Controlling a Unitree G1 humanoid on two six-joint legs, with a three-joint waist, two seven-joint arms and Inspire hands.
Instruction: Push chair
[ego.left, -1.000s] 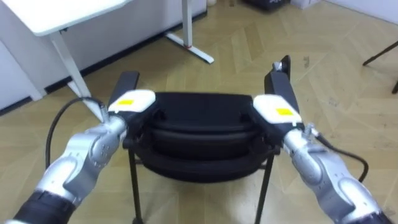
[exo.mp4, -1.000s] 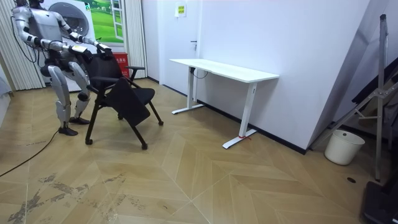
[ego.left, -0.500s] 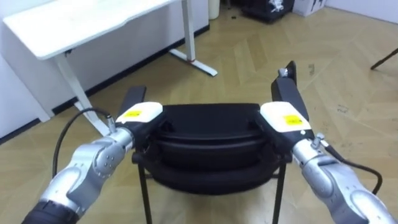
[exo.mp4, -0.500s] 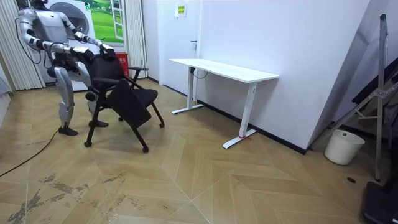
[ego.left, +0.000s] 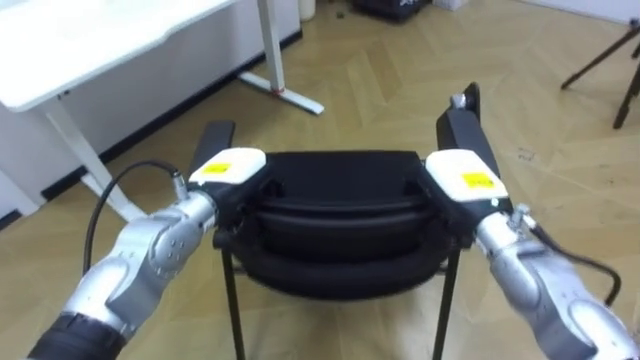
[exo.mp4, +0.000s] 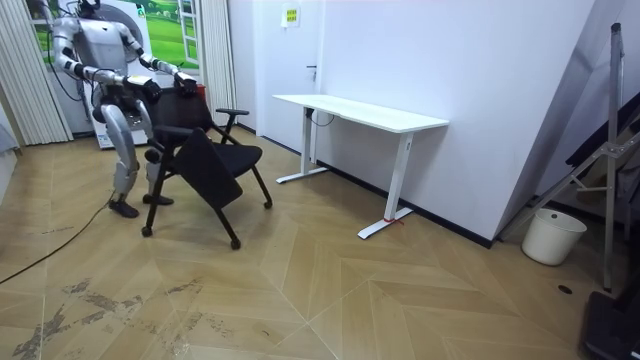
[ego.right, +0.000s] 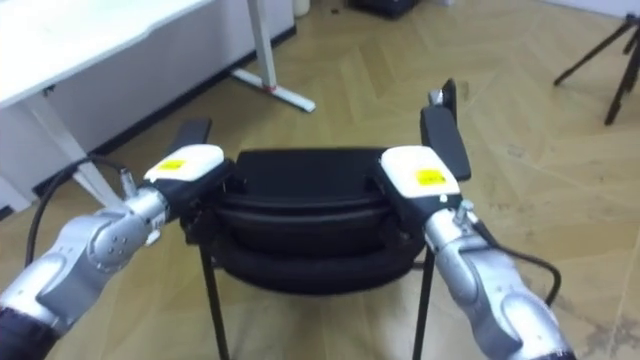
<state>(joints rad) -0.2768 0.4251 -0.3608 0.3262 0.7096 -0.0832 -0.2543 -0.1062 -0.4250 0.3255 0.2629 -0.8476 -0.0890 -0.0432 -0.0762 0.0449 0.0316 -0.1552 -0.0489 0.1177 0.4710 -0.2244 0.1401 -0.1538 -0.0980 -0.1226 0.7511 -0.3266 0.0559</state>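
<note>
A pale herringbone wood floor (exo.mp4: 350, 290) spreads all round me. Off to my left a white desk (ego.left: 90, 45) stands on white legs, close against the plain white wall (exo.mp4: 480, 90). Farther along that wall sits a white bucket (exo.mp4: 553, 236), beside a metal stand (exo.mp4: 607, 170).

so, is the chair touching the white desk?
Apart. The room view shows a stretch of bare floor between the chair and the white desk.
</note>
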